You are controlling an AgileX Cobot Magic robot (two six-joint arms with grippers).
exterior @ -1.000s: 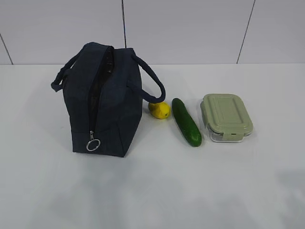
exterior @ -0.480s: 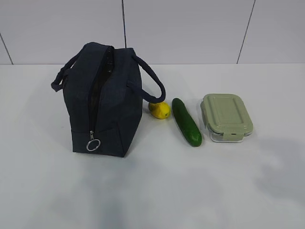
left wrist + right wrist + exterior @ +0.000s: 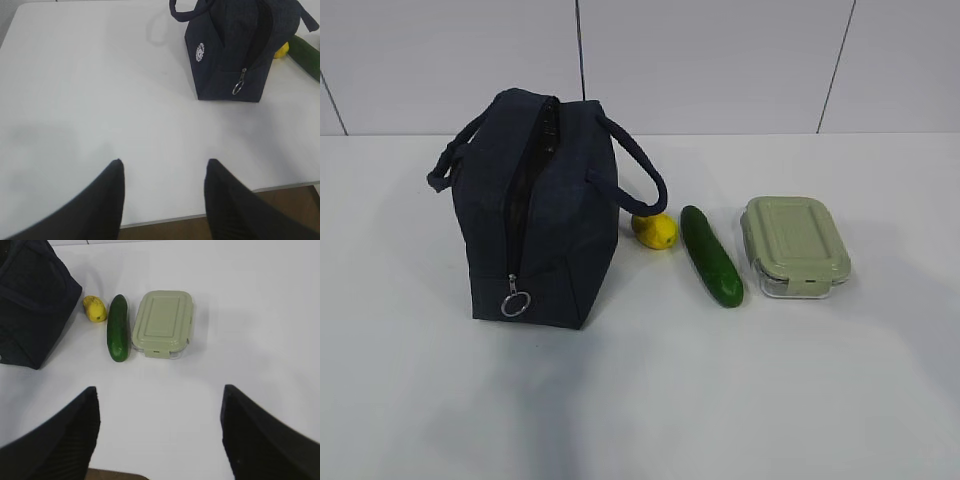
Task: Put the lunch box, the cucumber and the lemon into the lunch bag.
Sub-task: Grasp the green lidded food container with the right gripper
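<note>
Right wrist view is the useful one here: the right gripper [image 3: 159,405] has its fingers spread wide with nothing between them, hanging over bare table [image 3: 250,315]. Straight ahead of it, well apart, sits the lunch box [image 3: 163,322], lid on, long axis pointing away from the pincer. Just left of the lunch box lies the cucumber [image 3: 118,327], parallel to it with a small gap, and past that the lemon [image 3: 95,308], close by the lunch bag [image 3: 32,305].

The left gripper [image 3: 162,182] is spread too, empty, well above the table near its front edge; the lunch bag [image 3: 235,55] is ahead and to its right. So I'd say the right arm is nearer the lunch box, the left nearer the bag.

The bag's zipper looks open along the top but the slit is narrow, with the ring pull [image 3: 515,303] hanging at the bottom end. Plain white tabletop, pale panelled wall [image 3: 720,60] behind the bag, plenty of room around.
</note>
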